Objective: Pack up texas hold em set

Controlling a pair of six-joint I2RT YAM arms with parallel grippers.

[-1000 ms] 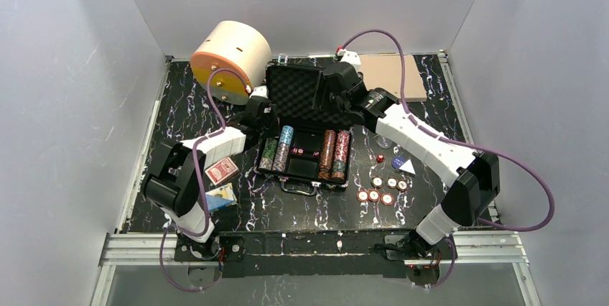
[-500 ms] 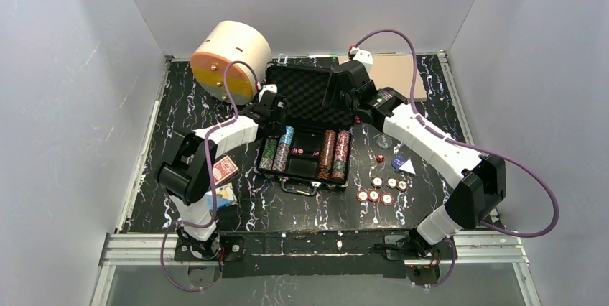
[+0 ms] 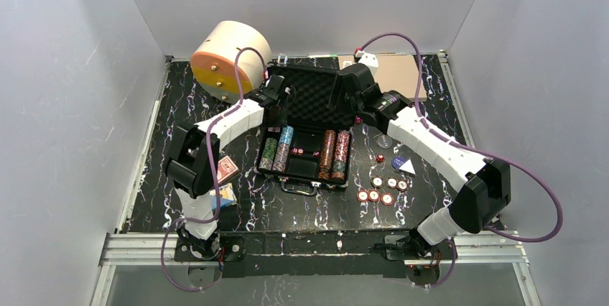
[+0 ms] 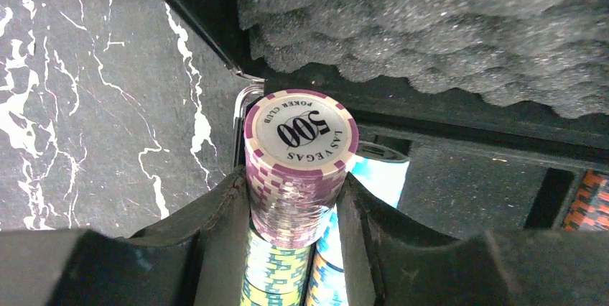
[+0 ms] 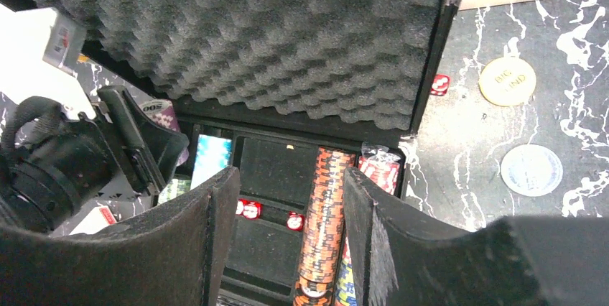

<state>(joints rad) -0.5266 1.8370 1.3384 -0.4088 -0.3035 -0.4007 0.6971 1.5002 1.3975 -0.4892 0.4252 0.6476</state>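
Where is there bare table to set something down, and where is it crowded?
Bare: the strip between briefcase and near table edge; the patch in front of the cream cylinder. Crowded: loose chips, buttons and a die right of the briefcase; card decks by the left arm.

Bright, even overhead light, soft shadows; mild sheen on the purple-and-white striped poker chip stack (image 4: 298, 177); near black fingers (image 4: 208, 248) blurred.
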